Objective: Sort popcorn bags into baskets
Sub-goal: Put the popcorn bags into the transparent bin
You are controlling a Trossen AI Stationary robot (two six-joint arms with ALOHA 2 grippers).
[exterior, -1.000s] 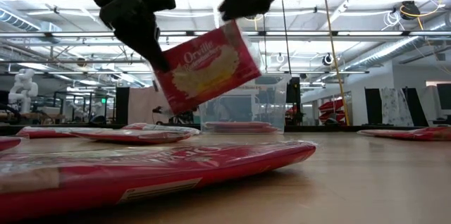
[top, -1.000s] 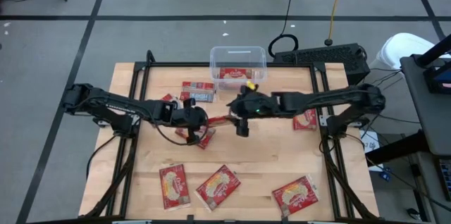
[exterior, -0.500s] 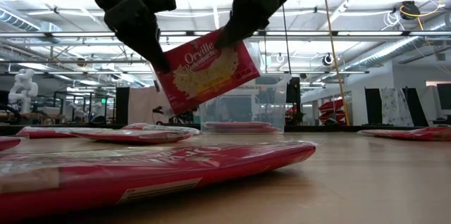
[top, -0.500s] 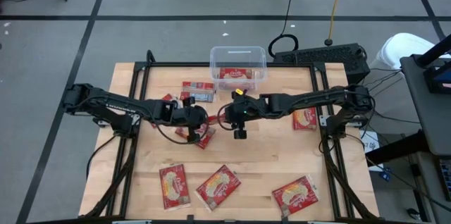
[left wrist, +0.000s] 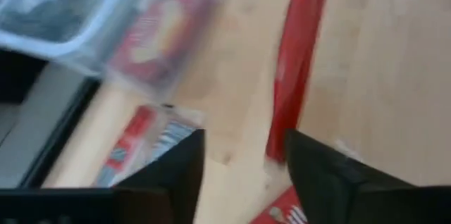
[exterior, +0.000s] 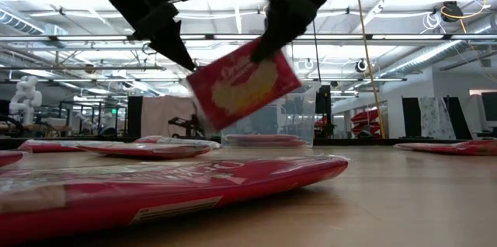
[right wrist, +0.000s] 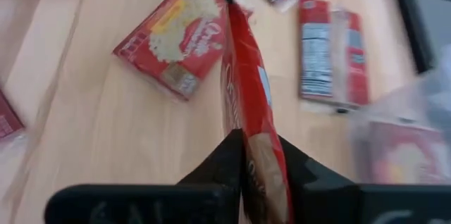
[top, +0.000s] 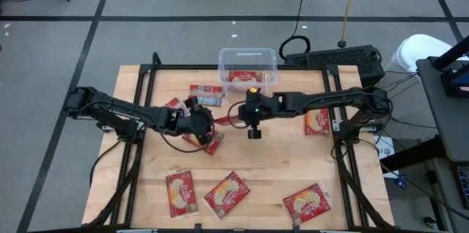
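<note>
One popcorn bag (exterior: 242, 84) hangs tilted in the air between my two grippers, above the middle of the table. It shows edge-on in the right wrist view (right wrist: 239, 69). My right gripper (right wrist: 259, 157) is shut on it. My left gripper (left wrist: 243, 160) is open, and the bag's other end (left wrist: 278, 146) stands between its fingers. The clear basket (top: 248, 58) sits at the far edge with a bag (top: 245, 77) lying flat inside. My right gripper pinches the bag's upper edge (right wrist: 250, 122) between its two fingers, coming slanting down from the table's right. The bag is lifted clear of the table, tilted, and stretches away from the fingers toward my left gripper. My left gripper: I cannot tell whether a finger (left wrist: 310, 168) touches the bag's end.
Loose bags lie flat on the wood: three along the near edge (top: 183, 194) (top: 226, 194) (top: 308, 202), one at the right (top: 317, 123), one under the left gripper (top: 210, 143), and reverse-side ones at the far left (top: 206, 95). A keyboard (top: 333, 58) sits beyond the far edge.
My right gripper has come down toward the left gripper and shut on the bag's upper edge. My left gripper has turned, opened and let go of the bag's upper left corner. The bag has stayed in the air and shifted slightly toward the right gripper.
</note>
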